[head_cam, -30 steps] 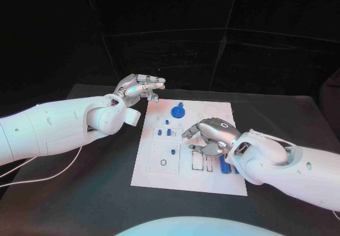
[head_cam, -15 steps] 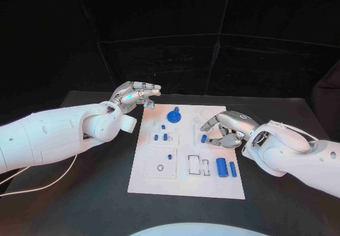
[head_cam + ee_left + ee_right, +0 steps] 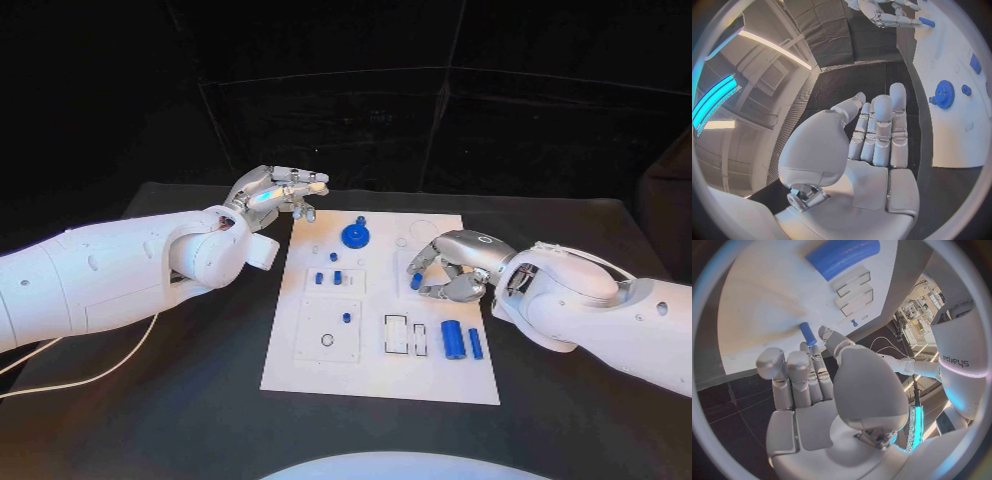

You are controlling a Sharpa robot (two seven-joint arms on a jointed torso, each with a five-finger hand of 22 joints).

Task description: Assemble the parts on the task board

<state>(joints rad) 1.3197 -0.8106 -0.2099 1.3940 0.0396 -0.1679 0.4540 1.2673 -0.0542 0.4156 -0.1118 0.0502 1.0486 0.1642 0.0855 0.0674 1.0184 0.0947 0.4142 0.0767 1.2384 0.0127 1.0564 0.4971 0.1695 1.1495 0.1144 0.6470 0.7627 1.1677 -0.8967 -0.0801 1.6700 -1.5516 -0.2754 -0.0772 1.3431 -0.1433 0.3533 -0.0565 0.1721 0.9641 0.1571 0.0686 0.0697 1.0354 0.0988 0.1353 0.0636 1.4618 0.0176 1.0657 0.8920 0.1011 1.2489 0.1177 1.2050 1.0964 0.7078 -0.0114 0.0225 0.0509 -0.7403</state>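
Note:
The white task board [image 3: 378, 370] lies in the middle of the black table. My right hand [image 3: 450, 264] hovers over the board's right middle and has its open fingertips around a small blue peg [image 3: 415, 283], not yet gripping it. The right wrist view shows that peg [image 3: 807, 333] standing on the board. My left hand [image 3: 283, 188] hangs by the board's far left corner, fingers curled in and holding nothing. A blue gear [image 3: 355, 236] stands at the far end of the board, also seen as the gear [image 3: 944, 94] in the left wrist view.
Two blue cylinders [image 3: 451, 340] [image 3: 475, 343] lie near the board's right edge beside empty rectangular slots [image 3: 395, 333]. Small blue pegs [image 3: 329, 278] stand left of centre, and another peg [image 3: 346, 317] sits lower down. A white cable [image 3: 87, 370] trails on the table at the left.
My right hand has moved from the slots near the cylinders to the board's right middle, with nothing in its fingers. The left hand has stayed in place.

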